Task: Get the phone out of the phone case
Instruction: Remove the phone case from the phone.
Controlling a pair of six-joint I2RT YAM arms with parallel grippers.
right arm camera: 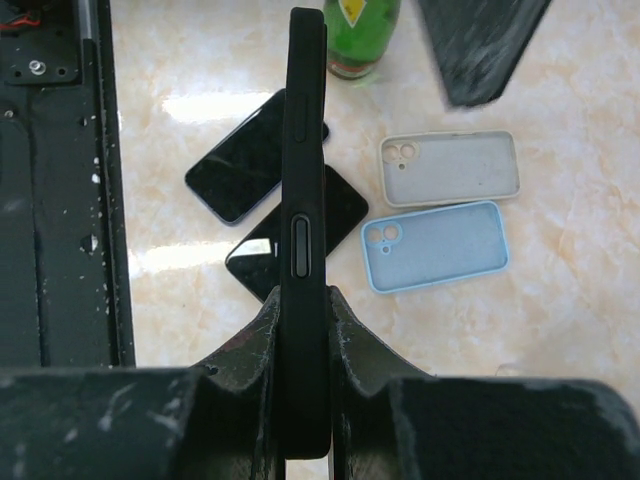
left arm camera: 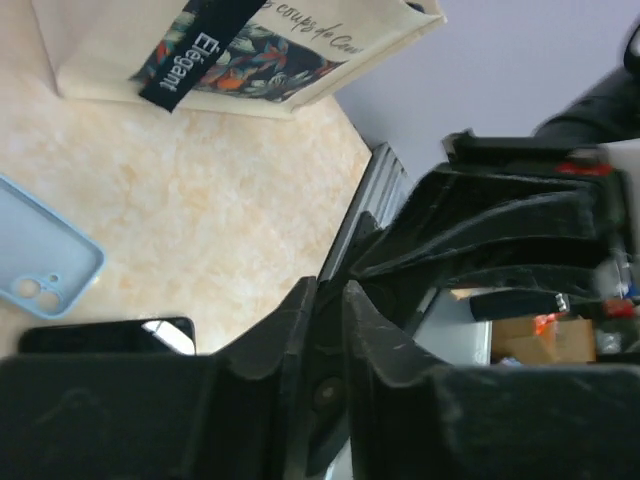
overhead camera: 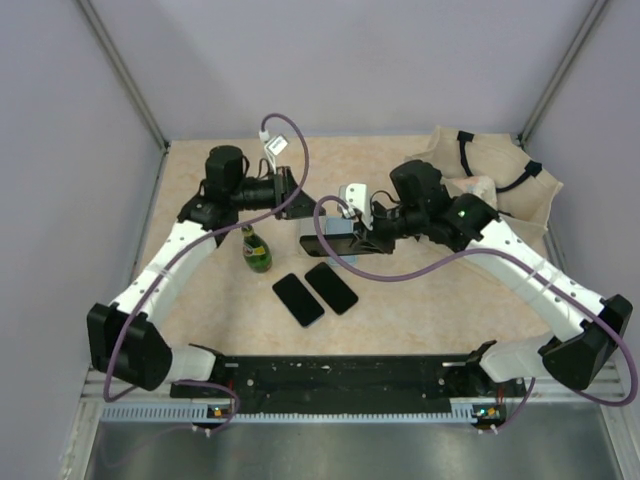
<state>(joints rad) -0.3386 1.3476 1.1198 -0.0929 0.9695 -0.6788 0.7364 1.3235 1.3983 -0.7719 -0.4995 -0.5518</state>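
Right end effector (right arm camera: pixel 303 310) grasping black phone case (right arm camera: pixel 303 150) edge-on above counter (right arm camera: pixel 580 320), left end effector (left arm camera: pixel 325 330) almost fully clenched, empty.

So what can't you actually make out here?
- Whether a phone sits in the black case: the right wrist view shows only its edge, gripped by the right hand; too small in the top view.
- Green bottle label: cut off by the right wrist view's top edge.
- Tote bag contents: hidden by its cloth.
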